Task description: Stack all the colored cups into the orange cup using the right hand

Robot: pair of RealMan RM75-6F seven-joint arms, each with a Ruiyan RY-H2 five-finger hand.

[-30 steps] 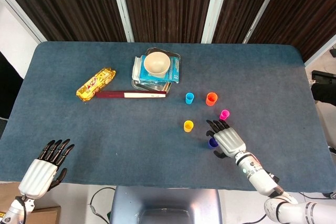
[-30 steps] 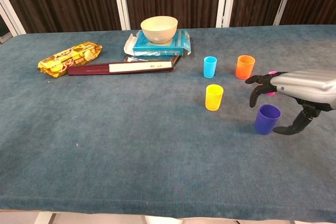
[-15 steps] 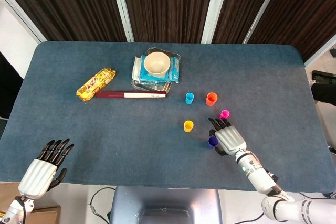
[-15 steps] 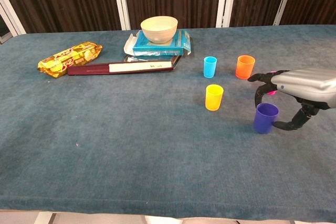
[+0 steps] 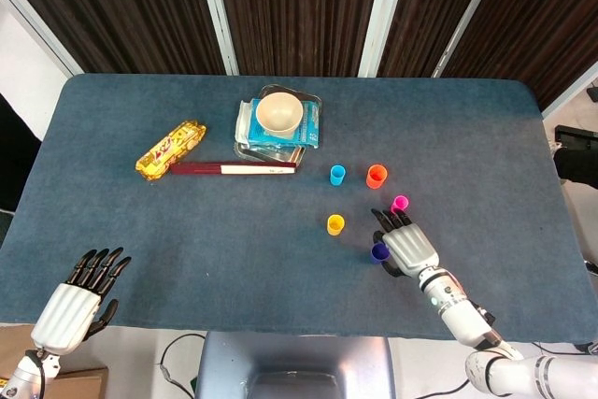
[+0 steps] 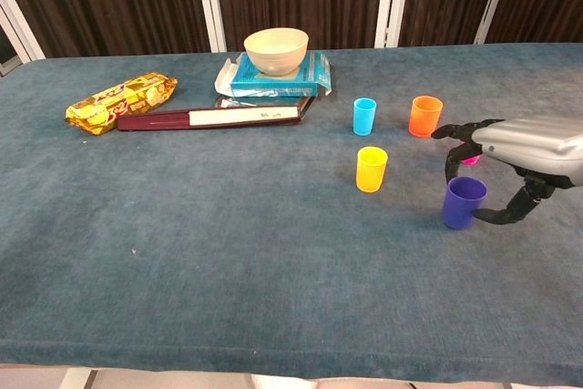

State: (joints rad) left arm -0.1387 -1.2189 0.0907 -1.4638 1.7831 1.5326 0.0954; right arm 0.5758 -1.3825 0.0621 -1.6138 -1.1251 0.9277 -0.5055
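Observation:
My right hand (image 5: 409, 245) (image 6: 524, 145) wraps the purple cup (image 5: 377, 252) (image 6: 465, 202): fingers curl over its far side and the thumb touches its near right side. The pink cup (image 5: 399, 203) (image 6: 471, 159) stands just behind those fingers, mostly hidden in the chest view. Further back stands the orange cup (image 5: 377, 175) (image 6: 424, 116), with the light blue cup (image 5: 337, 174) (image 6: 364, 116) to its left. The yellow cup (image 5: 335, 223) (image 6: 371, 168) stands left of the purple one. My left hand (image 5: 79, 301) hangs off the table's front left edge, fingers apart and holding nothing.
A cream bowl (image 5: 279, 113) (image 6: 276, 50) sits on blue packets at the back middle. In front of it lies a long dark red box (image 5: 234, 168) (image 6: 214, 117), and a yellow snack pack (image 5: 171, 148) (image 6: 120, 101) lies to the left.
My right hand has closed in around the purple cup, its thumb coming up against the cup's side. The cup has shifted slightly. The left hand has not moved.

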